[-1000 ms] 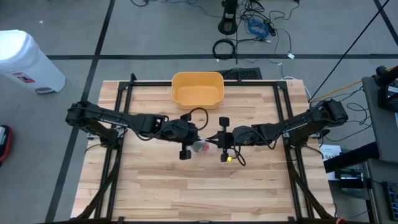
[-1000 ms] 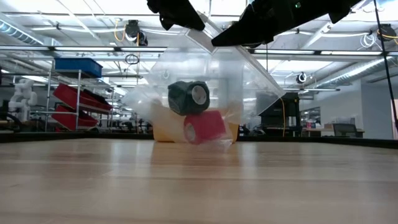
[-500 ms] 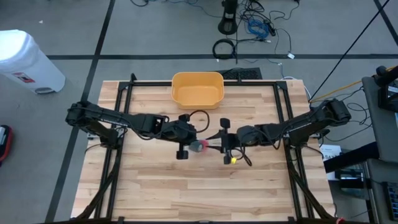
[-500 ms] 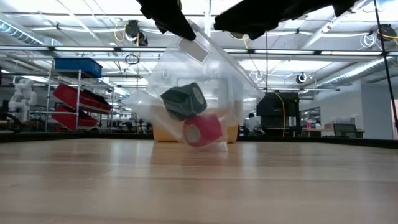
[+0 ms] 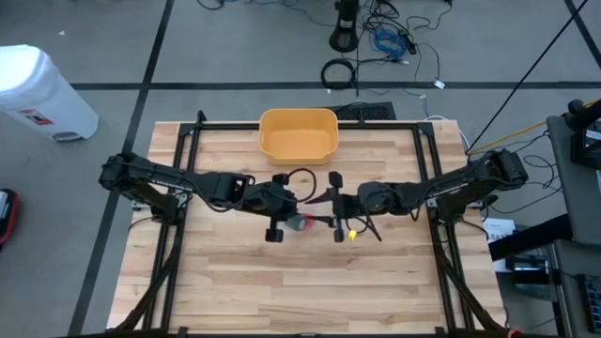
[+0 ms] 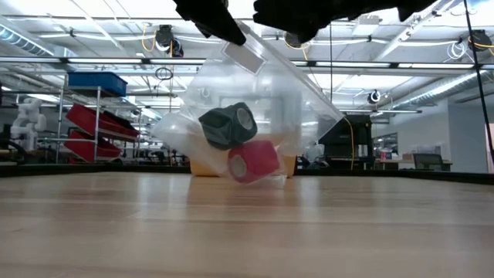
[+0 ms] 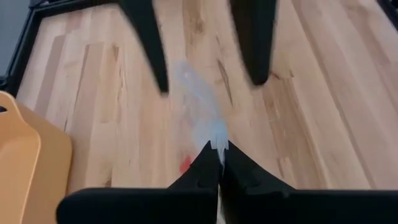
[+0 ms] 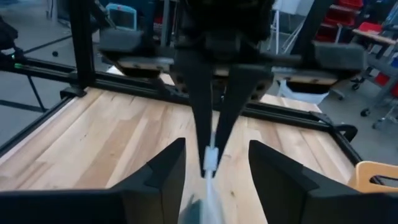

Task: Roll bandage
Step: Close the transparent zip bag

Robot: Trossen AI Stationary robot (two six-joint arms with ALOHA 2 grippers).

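A clear plastic bag [image 6: 247, 108] hangs in mid-table with a dark bandage roll [image 6: 228, 126] and a red bandage roll [image 6: 253, 161] inside. The bag's bottom [image 6: 266, 181] is down at the tabletop. My left gripper [image 5: 286, 212] is shut on the bag's top edge. My right gripper [image 5: 331, 210] faces it from the right, open. Its fingers [image 8: 163, 171] stand on either side of the bag's edge [image 8: 209, 155] without touching it. My left gripper pinches the bag's top edge strip [image 7: 217, 135] between its two shut fingers, coming from the table's left and slanting down. The bag hangs below the fingers with both rolls sagging in its bottom. The strip [image 6: 243, 55] slants down toward the right.
A yellow tub [image 5: 298, 133] stands at the table's far edge, behind the bag. Dark frame rails [image 5: 183, 178] run along the table's left and right sides. Bare wood [image 5: 300, 282] lies toward the near edge.
My right gripper has opened, let go of the bag's top edge and moved a little up. The bag now hangs from my left gripper alone. Its freed side has sagged and the dark roll inside has tipped.
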